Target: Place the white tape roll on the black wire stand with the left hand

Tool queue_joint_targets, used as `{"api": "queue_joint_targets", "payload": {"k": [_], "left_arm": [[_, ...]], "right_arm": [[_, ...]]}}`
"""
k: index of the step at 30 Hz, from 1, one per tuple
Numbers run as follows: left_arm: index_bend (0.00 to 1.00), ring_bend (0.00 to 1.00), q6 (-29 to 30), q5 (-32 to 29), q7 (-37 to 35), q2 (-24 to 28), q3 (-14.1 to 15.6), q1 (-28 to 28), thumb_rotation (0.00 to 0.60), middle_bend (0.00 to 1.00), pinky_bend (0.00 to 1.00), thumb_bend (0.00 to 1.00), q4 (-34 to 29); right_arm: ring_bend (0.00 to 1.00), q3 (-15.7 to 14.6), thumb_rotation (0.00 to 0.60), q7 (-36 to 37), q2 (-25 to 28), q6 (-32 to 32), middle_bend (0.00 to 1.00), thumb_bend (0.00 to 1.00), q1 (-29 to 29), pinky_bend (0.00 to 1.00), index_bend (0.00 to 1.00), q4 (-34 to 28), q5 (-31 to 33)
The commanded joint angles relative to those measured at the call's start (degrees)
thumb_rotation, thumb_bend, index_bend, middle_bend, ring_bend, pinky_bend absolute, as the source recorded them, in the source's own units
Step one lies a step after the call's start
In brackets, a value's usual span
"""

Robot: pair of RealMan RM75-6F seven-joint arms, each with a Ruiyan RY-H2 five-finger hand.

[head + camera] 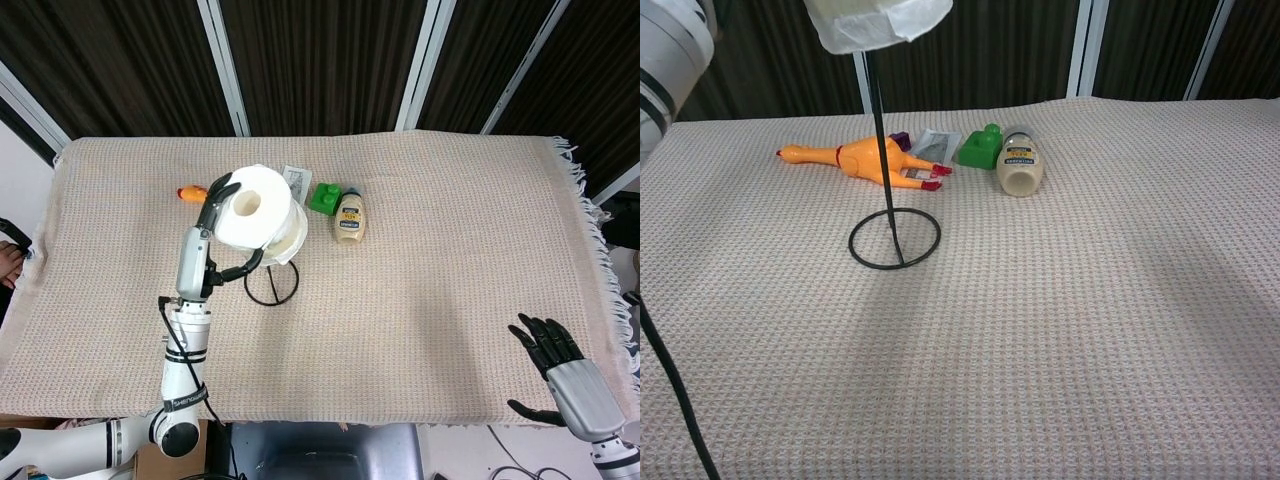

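The left arm (184, 345) is a slim silver-white tube built of cylindrical segments ringed with black bands, a thin black cable (176, 352) running along it. Its left hand (214, 199) has black fingers. The right hand (560, 367), at 4 o'clock in the head view, pairs black fingers with a silver-grey back.
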Motion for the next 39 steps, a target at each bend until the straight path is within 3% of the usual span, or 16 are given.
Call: {"api": "queue_joint_targets", "payload": {"k": [1,20,23,25,27,30,32,35,39], "left_arm": [[0.71,0.86,-0.3,0.2,0.6,-0.3,0.3,-0.4,0.600,0.87,1.00,0.81,0.6],[0.71,0.86,-1.4,-0.8,1.0,-0.2,0.4,-0.7,0.600,0.87,1.00,0.80,4.7],[0.67,0.82,-2.4,-1.7,0.8,0.2,0.9,-0.4,0.600,0.84,1.00,0.79,4.3],[0.58,0.69,-3.0,-1.7,1.0,0.8,1.3,-0.2,0.600,0.74,0.92,0.73,4.1],[0.40,0.50,-3.4,-1.5,1.1,1.2,1.8,-0.1,0.600,0.58,0.73,0.62,3.7],[0.07,0.12,-6.0,-2.3,0.0,3.1,2.6,0.2,0.600,0.24,0.26,0.48,2.0],[0.00,0.02,-6.8,-2.6,0.1,4.1,2.7,0.4,0.600,0.10,0.12,0.45,1.1],[0.00,0.00,-7.3,-3.2,1.3,5.2,3.0,0.7,0.600,0.00,0.06,0.41,0.2],[0.00,0.00,-7.5,-3.3,1.7,6.5,3.2,1.2,0.600,0.00,0.04,0.39,-1.2]], "right_arm": [[0.00,0.0,0.600,0.1,0.0,0.1,0.00,0.05,0.0,0.00,0.00,0.0,0.0],[0.00,0.0,0.600,1.0,0.4,0.7,0.00,0.05,-0.2,0.00,0.00,0.1,-0.2],[0.00,0.0,0.600,0.9,0.4,0.7,0.00,0.05,-0.3,0.00,0.00,0.0,-0.2],[0.00,0.0,0.600,0.9,0.4,0.6,0.00,0.05,-0.2,0.00,0.00,0.0,-0.2],[0.00,0.0,0.600,0.8,0.4,0.6,0.00,0.05,-0.2,0.00,0.00,0.0,-0.2],[0.00,0.1,0.600,0.8,0.4,0.5,0.00,0.05,-0.2,0.00,0.00,0.0,-0.1],[0.00,0.0,0.600,0.8,0.4,0.4,0.00,0.05,-0.2,0.00,0.00,0.0,-0.1],[0.00,0.0,0.600,0.7,0.4,0.5,0.00,0.05,-0.2,0.00,0.00,0.0,-0.2],[0.00,0.0,0.600,0.6,0.3,0.5,0.00,0.05,-0.2,0.00,0.00,0.0,-0.3]]}}
